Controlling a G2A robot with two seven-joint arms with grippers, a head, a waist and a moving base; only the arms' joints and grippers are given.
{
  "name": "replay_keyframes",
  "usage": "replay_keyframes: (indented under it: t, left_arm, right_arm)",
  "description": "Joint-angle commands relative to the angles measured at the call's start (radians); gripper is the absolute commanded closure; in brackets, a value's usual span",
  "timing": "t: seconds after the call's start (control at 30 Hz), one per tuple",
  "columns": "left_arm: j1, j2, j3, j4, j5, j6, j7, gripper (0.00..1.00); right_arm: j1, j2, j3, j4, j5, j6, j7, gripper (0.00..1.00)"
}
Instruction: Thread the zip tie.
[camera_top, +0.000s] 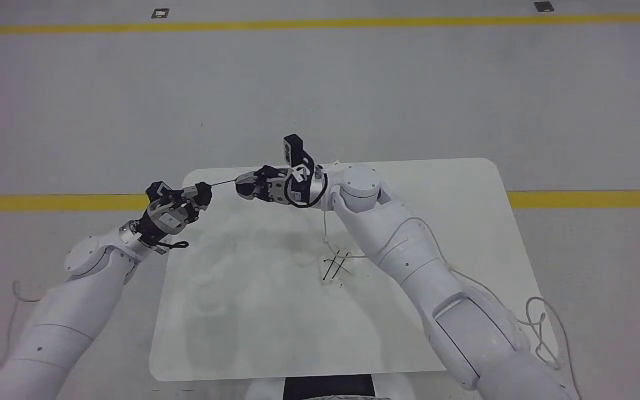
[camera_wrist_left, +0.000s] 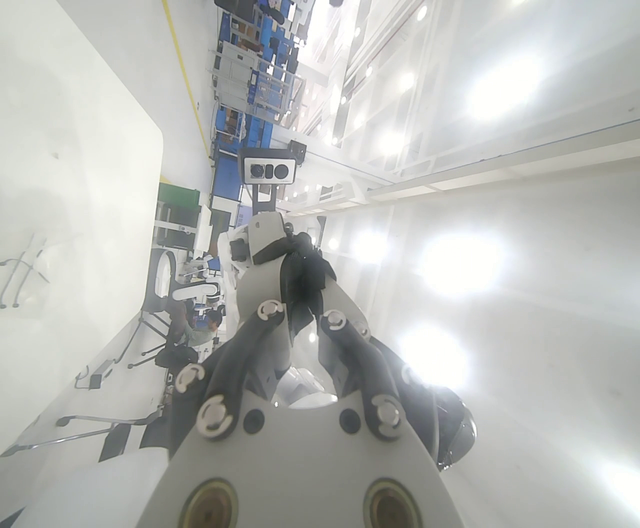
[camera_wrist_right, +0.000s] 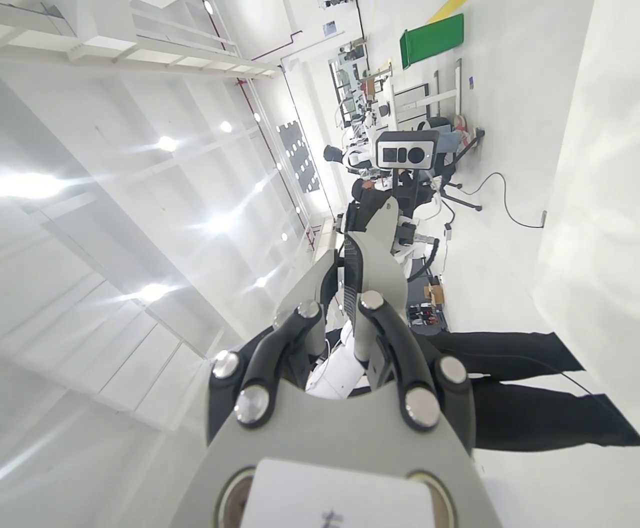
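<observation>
A: Grey floor (camera_top: 300, 100) with yellow lines (camera_top: 300, 23) surrounded the white rounded-corner table (camera_top: 440, 330). Where were the arms?

B: Both hung above its far left part. The left gripper (camera_top: 197, 192) and the right gripper (camera_top: 248, 186) faced each other, each clenched on one end of the thin black plastic zip tie (camera_top: 222, 183).

A: Why up in the air?

B: My guess: stretched between them, the strap was straight, so tail and head could be lined up. Threading looked not yet done.

A: Anything smaller?

B: A few loose black zip ties (camera_top: 337, 265) lay crossed mid-table, well apart from both grippers.
</observation>
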Motion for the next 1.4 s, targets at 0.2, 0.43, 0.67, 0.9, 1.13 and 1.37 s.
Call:
replay_keyframes:
  t: [0.2,0.43,0.67,0.9,1.13,1.37]
  left_arm:
    - [0.000,0.000,0.000,0.000,0.000,0.000,0.000,0.00]
    - [0.000,0.000,0.000,0.000,0.000,0.000,0.000,0.00]
    - [0.000,0.000,0.000,0.000,0.000,0.000,0.000,0.00]
    - [-0.001,-0.005,0.002,-0.009,0.008,-0.028,-0.085,0.00]
    - [-0.053,-0.024,0.021,0.059,-0.028,-0.031,-0.254,0.00]
    - [-0.081,-0.032,0.032,0.083,-0.036,-0.038,-0.344,0.00]
  right_arm:
    - [0.000,0.009,0.010,-0.003,-0.021,-0.010,-0.006,1.00]
    - [-0.011,0.021,0.034,-0.026,-0.021,-0.031,-0.014,1.00]
    - [-0.011,0.021,0.034,-0.026,-0.021,-0.031,-0.014,1.00]
    - [-0.050,0.024,0.055,-0.062,0.045,-0.038,0.022,1.00]
    - [-0.065,0.020,0.058,-0.040,0.149,-0.031,0.122,1.00]
    - [-0.060,0.016,0.056,-0.023,0.175,-0.032,0.136,1.00]
